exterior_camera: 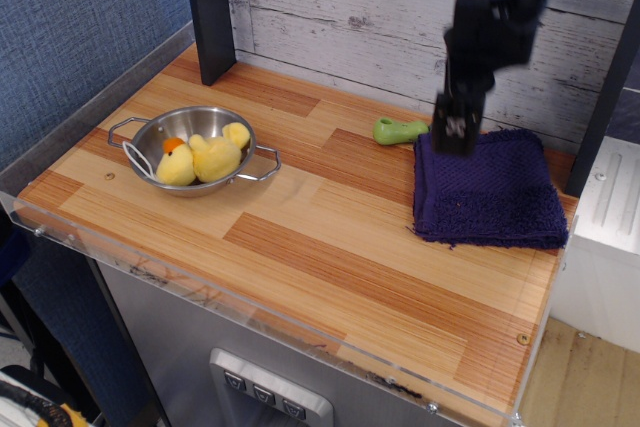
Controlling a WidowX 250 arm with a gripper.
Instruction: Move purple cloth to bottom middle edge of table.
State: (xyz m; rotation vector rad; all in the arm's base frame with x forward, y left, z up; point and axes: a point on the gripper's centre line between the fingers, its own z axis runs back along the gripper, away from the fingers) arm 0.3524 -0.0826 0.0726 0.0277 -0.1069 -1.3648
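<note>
The purple cloth (pixel 488 189) is a dark indigo terry towel folded roughly square. It lies flat at the back right of the striped wood table (pixel 330 247). My gripper (pixel 455 132) hangs from a black arm and is low over the cloth's back left corner, still several centimetres above it. Its dark fingers point down. They do not grip the cloth, but I cannot tell whether they are open.
A steel bowl (pixel 195 150) with a yellow plush duck (pixel 205 157) stands at the left. A green-handled tool (pixel 400 131) lies just left of the gripper, by the back wall. A black post (pixel 208 12) stands at the back left. A clear acrylic rim (pixel 250 312) lines the front edge.
</note>
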